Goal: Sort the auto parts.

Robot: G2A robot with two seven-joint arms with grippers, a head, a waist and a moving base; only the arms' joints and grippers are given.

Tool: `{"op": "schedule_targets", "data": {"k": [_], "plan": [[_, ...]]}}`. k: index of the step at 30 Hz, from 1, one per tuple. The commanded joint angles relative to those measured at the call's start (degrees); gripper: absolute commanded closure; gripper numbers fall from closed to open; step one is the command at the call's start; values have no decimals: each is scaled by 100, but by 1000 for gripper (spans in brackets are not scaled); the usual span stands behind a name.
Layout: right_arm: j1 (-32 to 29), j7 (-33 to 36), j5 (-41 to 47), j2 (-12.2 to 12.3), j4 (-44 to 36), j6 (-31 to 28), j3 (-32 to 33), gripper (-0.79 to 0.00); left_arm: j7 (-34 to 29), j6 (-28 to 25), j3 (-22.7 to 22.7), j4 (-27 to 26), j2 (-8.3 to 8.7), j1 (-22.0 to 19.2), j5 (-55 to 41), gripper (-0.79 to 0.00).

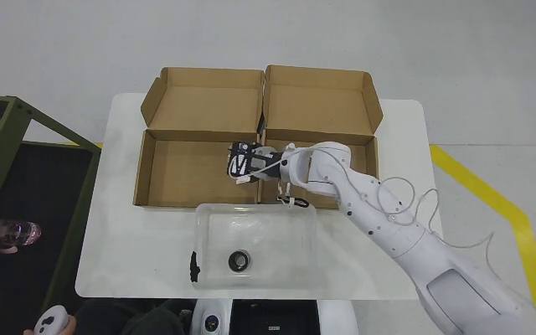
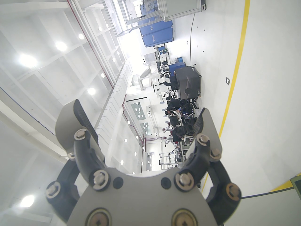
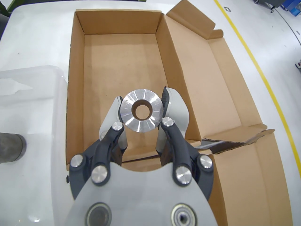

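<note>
1. The metal ring (image 3: 152,105) is a flat, shiny machined disc with a round hole through the middle and faint radial lines on its face. It's over the floor of an open cardboard box (image 3: 117,55).
2. The right gripper (image 3: 141,99) is pinching that ring by its rim, 1 finger on each side. The fingers are pale metal with black ridged pads.
3. The box is plain brown corrugated card with its lid flap folded back. A second box (image 1: 318,105) of the same kind sits right beside it, touching.
4. Next to the boxes is a clear plastic bin (image 1: 209,222) with rounded corners. Inside it is a dark ring-shaped part (image 1: 240,261), and at the bin's edge is a small black piece (image 1: 193,268).
5. It's all on a smooth white table (image 1: 117,209).
6. The left gripper (image 2: 141,114) is spread wide with nothing between its fingers.
</note>
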Motion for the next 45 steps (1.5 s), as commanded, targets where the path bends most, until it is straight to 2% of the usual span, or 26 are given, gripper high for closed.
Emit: {"op": "schedule_targets", "data": {"k": [1,17,27,29,40,45], "plan": [[106,17,24,-73,206,21,-91,0,0,0,0,0,0,0,0,-785],[847,174,180,-701,1570,147,-683,0,0,0,0,0,0,0,0,-785],[1063,210,146,-1030,2251,107,-920,-92,0,0,0,0,0,0,0,-785],[1098,231,107,-1080,2333,102,-947,-139,0,0,0,0,0,0,0,-785],[1168,322,-89,-1293,2599,73,-1035,-206,0,0,0,0,0,0,0,-785],[1168,312,-181,-1350,2670,53,-1021,-262,0,0,0,0,0,0,0,-785]]}}
